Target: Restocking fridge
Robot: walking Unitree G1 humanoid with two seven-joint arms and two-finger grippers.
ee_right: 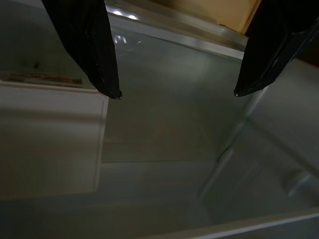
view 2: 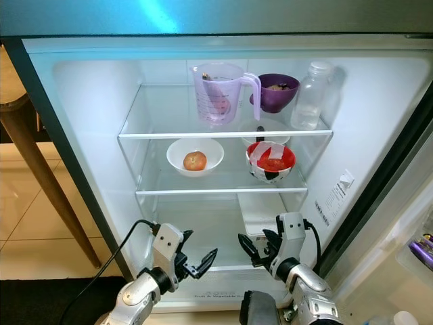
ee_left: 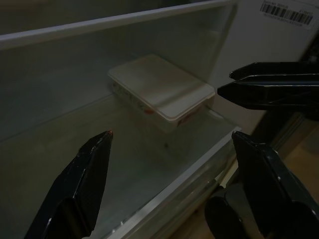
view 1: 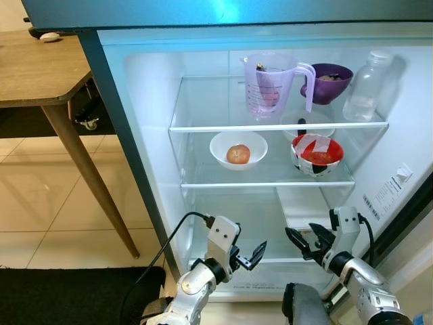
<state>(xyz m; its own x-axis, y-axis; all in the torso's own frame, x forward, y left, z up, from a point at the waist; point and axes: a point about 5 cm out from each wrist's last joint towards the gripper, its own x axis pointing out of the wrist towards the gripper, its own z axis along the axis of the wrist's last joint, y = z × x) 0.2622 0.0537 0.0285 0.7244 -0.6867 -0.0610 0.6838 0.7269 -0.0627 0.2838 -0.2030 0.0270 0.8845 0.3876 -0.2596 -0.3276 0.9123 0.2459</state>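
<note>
Fridge (view 1: pixel 152 135) open, white lidded box (view 1: pixel 302 206) flat on bottom shelf, right side. Left gripper (view 1: pixel 252 256) and right gripper (view 1: pixel 302 242) both spread, empty, low at shelf front. Best approached level, squarely, avoiding red bowl (view 1: pixel 316 154) overhead.

Wooden table (view 1: pixel 34 71), black mat (view 1: pixel 74 294), perhaps a castor (view 1: pixel 89 124) beneath.

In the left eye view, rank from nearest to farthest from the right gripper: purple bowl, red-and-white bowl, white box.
From the right gripper:
1. White box, lowest shelf, just above it.
2. Red-and-white bowl, middle shelf.
3. Purple bowl, top shelf.
</note>
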